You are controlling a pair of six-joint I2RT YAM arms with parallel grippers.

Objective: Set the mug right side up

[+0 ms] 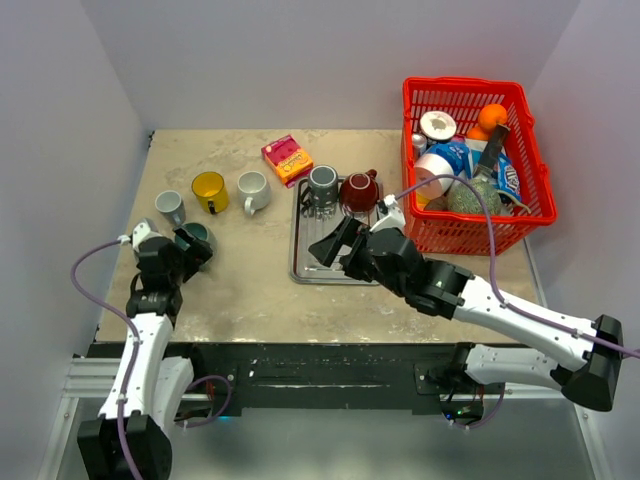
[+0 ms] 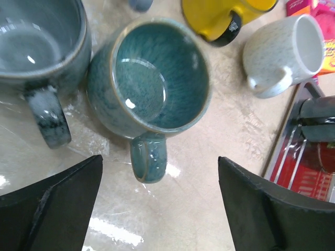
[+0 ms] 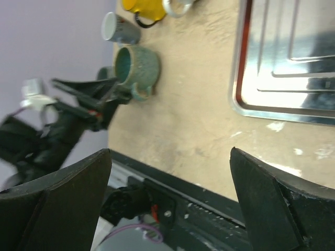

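Note:
A teal mug stands mouth up on the table, handle toward my left gripper; it also shows in the top view and the right wrist view. My left gripper is open and empty, its fingers just short of the mug's handle, one on each side. A grey mug and a dark red mug stand on the metal tray; the red one looks mouth down. My right gripper is open and empty over the tray's near left part.
An upright grey mug stands left of the teal one. A small grey-blue mug, a yellow mug and a white mug stand behind. A pink box lies mid-back. A red basket of groceries is at the right.

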